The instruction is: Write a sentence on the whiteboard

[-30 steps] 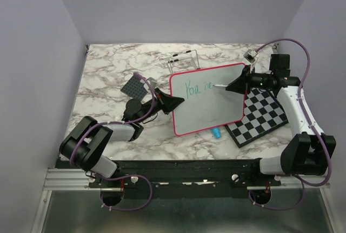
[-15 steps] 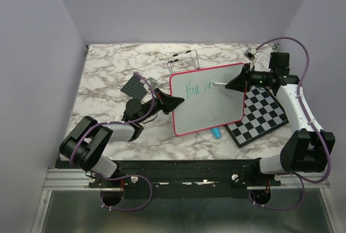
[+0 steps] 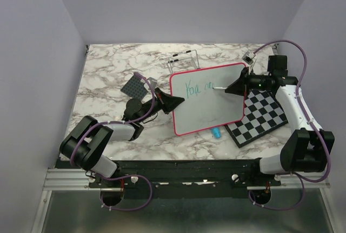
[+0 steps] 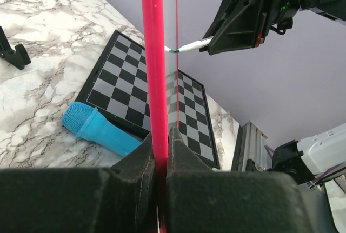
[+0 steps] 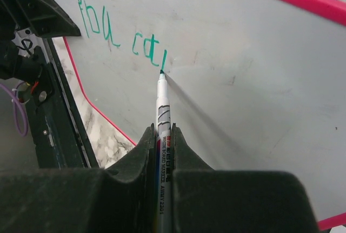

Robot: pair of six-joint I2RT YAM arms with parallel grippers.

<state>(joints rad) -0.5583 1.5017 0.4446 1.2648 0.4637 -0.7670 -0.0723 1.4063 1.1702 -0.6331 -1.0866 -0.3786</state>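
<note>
On the whiteboard point(image 3: 208, 111), the right gripper point(image 3: 229, 88) has slid its marker point(image 3: 219, 88) lower.

whiteboard point(image 3: 211, 111) 1 | marker point(image 5: 162, 108) 1 | checkerboard point(image 3: 265, 114) 1 | blue object point(image 4: 97, 130) 1 | wire rack point(image 3: 183, 60) 1 | grey plate point(image 3: 135, 87) 1

Checkerboard point(image 3: 260, 115), blue textured cylinder point(image 4: 98, 131), wire stand point(image 3: 183, 59), marble tabletop point(image 3: 116, 62).

Left arm is stretched low toward centre, left gripper point(image 3: 173, 102) clamped on the whiteboard point(image 3: 208, 108) edge. Right arm is bent inward, right gripper point(image 3: 233, 87) closed around a marker point(image 3: 220, 87).
</note>
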